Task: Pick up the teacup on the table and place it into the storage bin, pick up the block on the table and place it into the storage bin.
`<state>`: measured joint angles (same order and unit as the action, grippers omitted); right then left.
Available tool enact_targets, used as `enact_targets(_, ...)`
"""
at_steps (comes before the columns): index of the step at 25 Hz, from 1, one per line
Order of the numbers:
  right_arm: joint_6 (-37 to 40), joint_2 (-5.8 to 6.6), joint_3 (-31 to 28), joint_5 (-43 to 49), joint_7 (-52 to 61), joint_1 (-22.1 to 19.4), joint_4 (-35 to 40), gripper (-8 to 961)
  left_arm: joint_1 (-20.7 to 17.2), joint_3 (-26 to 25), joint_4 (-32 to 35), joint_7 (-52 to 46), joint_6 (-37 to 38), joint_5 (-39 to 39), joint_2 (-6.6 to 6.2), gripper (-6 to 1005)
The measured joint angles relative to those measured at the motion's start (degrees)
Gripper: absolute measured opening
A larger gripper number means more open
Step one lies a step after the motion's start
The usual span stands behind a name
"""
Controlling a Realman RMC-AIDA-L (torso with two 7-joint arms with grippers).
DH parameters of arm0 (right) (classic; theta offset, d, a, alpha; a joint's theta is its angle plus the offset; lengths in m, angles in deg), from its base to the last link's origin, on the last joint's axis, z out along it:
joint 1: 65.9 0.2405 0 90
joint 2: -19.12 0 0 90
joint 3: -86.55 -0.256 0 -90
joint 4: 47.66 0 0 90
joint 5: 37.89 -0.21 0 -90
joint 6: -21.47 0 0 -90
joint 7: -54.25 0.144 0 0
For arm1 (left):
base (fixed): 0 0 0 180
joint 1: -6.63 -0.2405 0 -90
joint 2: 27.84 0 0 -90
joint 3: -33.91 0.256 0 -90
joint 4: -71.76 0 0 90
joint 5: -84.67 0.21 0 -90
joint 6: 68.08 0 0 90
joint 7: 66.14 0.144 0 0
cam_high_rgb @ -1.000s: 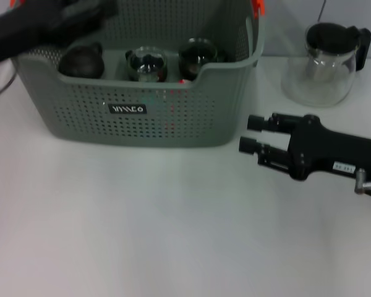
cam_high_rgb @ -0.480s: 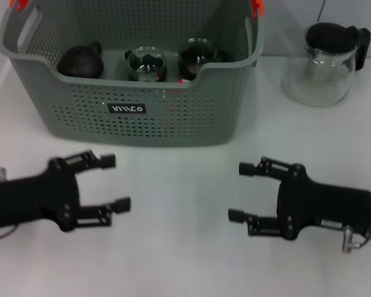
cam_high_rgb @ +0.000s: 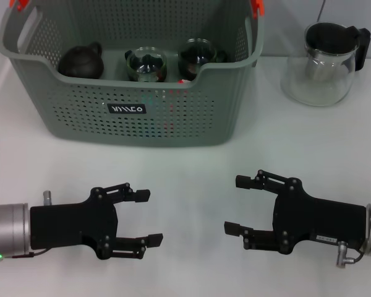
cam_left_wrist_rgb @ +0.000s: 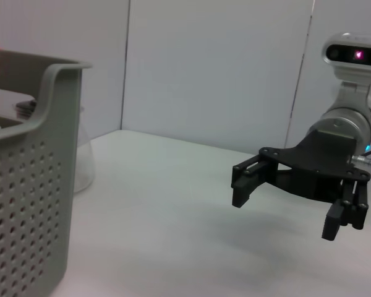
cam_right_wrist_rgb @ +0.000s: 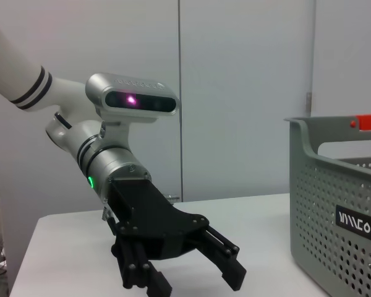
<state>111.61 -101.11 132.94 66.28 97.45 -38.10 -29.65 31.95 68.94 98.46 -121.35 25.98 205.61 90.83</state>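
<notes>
The storage bin (cam_high_rgb: 136, 117) is standing at the far side of the table (cam_high_rgb: 191, 179), and it is already holding a dark teapot (cam_high_rgb: 80, 62) and two glass teacups (cam_high_rgb: 146, 65), side by side behind the front wall. A small patch of red is showing just behind the dip in the front rim, beside the right-hand cup; it may be the block, but this cannot be confirmed. No teacup or block is lying on the table surface, so both placements are judged complete. The left gripper (cam_high_rgb: 145, 216) is hovering low over the near left of the table, and the right gripper (cam_high_rgb: 235, 204) is hovering over the near right. They are facing each other, well apart from the bin. Both sets of jaws are spread wide and are grasping nothing, which suits arms that are standing clear after release. The right wrist view is showing the left gripper (cam_right_wrist_rgb: 195, 275) empty and parted, and the left wrist view is showing the same for the right gripper (cam_left_wrist_rgb: 287, 204). A glass pitcher (cam_high_rgb: 324, 62) with a black lid is standing on the table to the right of the bin, apart from it and outside the task.
</notes>
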Motion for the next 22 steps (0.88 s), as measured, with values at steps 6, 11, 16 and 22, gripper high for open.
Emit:
enact_targets(6, -0.08, 0.13, 0.23, 0.33, 1.02, 0.19, -0.20, 868, -0.38, -0.30, 0.46, -0.03, 0.60, -0.06, -0.13, 876)
enact_targets(11, -0.59, 0.23, 0.56, 0.48, 1.22, 0.21, -0.23, 868, -0.27, -0.31, 0.46, -0.05, 1.43, 0.21, -0.22, 876)
enact_targets(16, -1.01, 0.26, 0.56, 0.60, 1.22, 0.22, -0.25, 869, 0.03, -0.79, 1.14, -0.26, 5.20, 0.18, -0.49, 877)
enact_targets(22, -0.79, 0.22, 0.61, 0.58, 1.11, 0.49, -0.24, 869, 0.20, -3.42, 1.98, -0.32, 10.38, 0.20, -0.74, 877)
